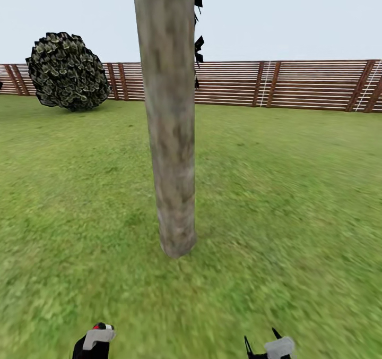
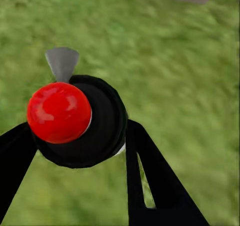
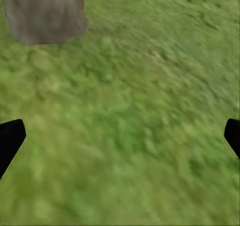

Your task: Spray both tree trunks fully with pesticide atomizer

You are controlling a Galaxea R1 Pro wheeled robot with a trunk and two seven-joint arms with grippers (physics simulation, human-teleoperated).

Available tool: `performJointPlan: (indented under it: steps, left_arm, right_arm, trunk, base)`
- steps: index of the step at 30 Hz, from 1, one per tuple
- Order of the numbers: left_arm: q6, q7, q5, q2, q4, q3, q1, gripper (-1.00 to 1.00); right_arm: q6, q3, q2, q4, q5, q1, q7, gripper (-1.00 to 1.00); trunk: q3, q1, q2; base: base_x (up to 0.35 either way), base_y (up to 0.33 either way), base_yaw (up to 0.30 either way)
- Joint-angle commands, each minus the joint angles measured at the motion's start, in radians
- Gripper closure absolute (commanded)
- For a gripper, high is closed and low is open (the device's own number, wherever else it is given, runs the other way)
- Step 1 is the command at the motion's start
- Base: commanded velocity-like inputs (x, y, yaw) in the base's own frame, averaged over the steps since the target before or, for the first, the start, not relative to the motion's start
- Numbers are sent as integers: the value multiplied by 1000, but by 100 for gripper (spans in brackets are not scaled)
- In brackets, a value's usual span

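A thick, mottled grey-brown tree trunk [image 1: 171,120] rises straight ahead on the lawn [image 1: 286,199], its base meeting the grass just beyond both arms. Behind it runs a brown slatted fence [image 1: 297,85], with a dark round bush [image 1: 66,72] at far left. The left gripper [image 2: 75,136] is clamped around the pesticide atomizer [image 2: 82,123], fingers [image 2: 150,176] pressed to its dark body; its red cap and grey nozzle face up toward the wrist camera, trunk base close ahead. The right gripper [image 3: 120,136] holds nothing, fingers spread wide over the grass, the trunk base near.
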Motion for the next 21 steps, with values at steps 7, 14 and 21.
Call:
performJointPlan:
  steps: [7,14,21]
  left_arm:
    - [17,-294,-142,54,-2,9,-76,100]
    - [176,-690,-432,83,-3,10,-219,100]
    - [226,-950,-596,82,-3,9,-297,100]
  right_arm:
    - [167,8,2,-41,212,-93,169,-100]
    - [339,9,-4,-107,239,-218,590,-100]
    - [445,11,1,-141,241,-304,834,-100]
  trunk:
    - [-1,0,0]
    - [-1,0,0]
    - [-1,0,0]
  base:
    - [0,0,0]
    - [0,0,0]
    - [0,0,0]
